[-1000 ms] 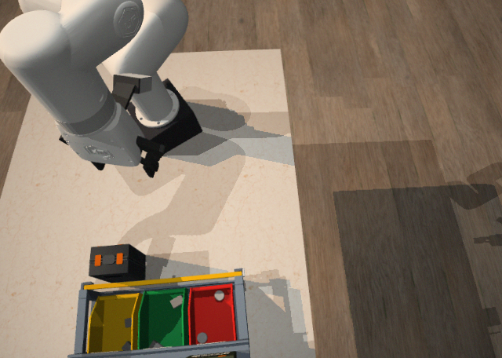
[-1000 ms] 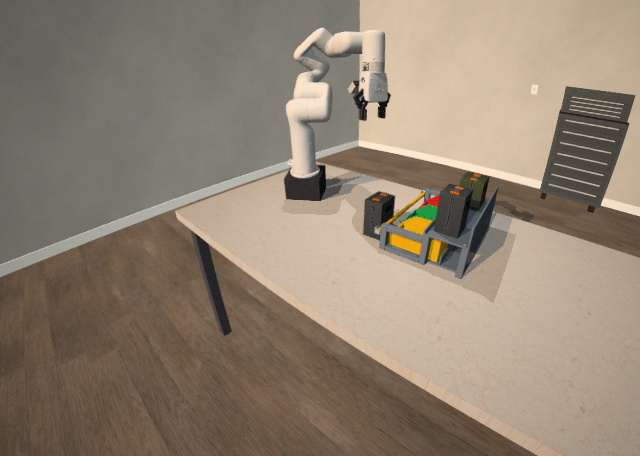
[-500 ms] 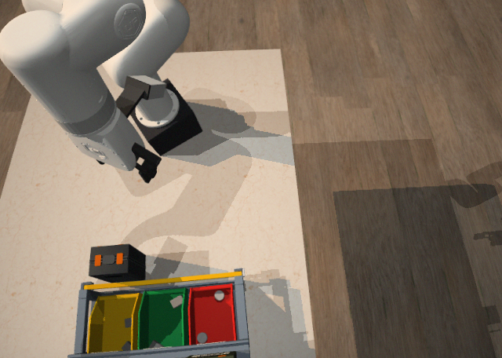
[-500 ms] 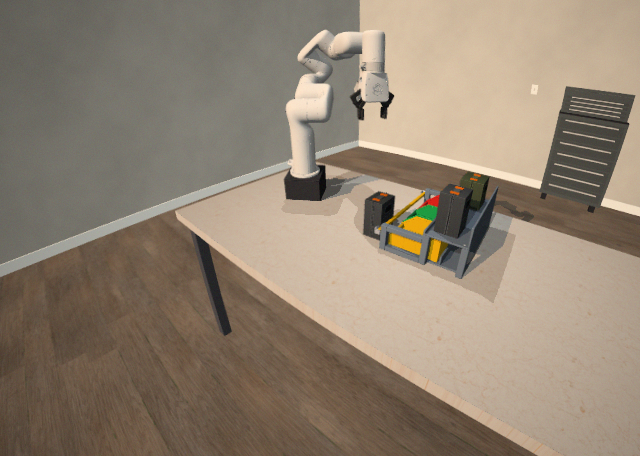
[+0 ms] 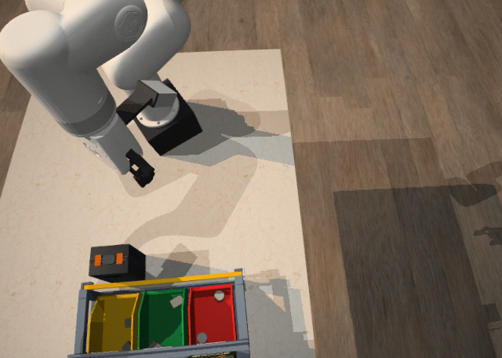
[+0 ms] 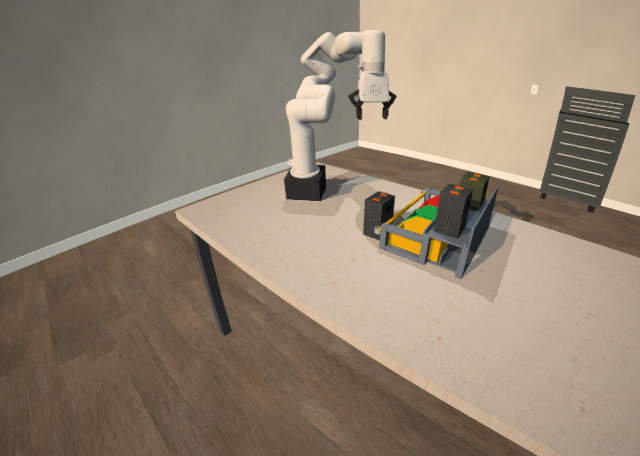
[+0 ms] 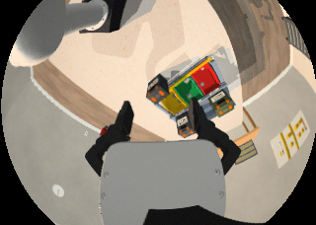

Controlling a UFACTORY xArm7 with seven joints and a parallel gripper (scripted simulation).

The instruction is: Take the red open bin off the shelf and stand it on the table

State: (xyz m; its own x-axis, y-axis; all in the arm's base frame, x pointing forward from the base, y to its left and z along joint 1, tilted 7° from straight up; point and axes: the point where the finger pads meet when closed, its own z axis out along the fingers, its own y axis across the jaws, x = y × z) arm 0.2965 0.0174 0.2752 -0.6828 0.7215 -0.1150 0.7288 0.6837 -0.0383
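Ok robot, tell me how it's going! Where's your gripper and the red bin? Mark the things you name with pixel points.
Gripper (image 5: 140,170) (image 6: 372,114) (image 7: 160,106) open, high above table. Red bin (image 5: 211,315) (image 6: 433,201) (image 7: 206,78) still on shelf, parts inside. Yellow bar (image 5: 161,280) (image 6: 402,211) (image 7: 192,73) along its front, maybe in the way.

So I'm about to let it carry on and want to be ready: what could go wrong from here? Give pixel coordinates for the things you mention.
The claw (image 5: 141,168) (image 6: 372,114) (image 7: 160,106) might clip the yellow bar (image 5: 161,280) (image 6: 403,210) fronting the shelf. Pulling the red bin (image 5: 211,315) (image 6: 432,201) (image 7: 206,78) could drag the green bin (image 5: 161,315) (image 6: 425,213) (image 7: 188,90) beside it. Tilting it might spill its loose round parts (image 5: 219,295).

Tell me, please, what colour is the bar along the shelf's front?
Yellow; the top view shows it best.
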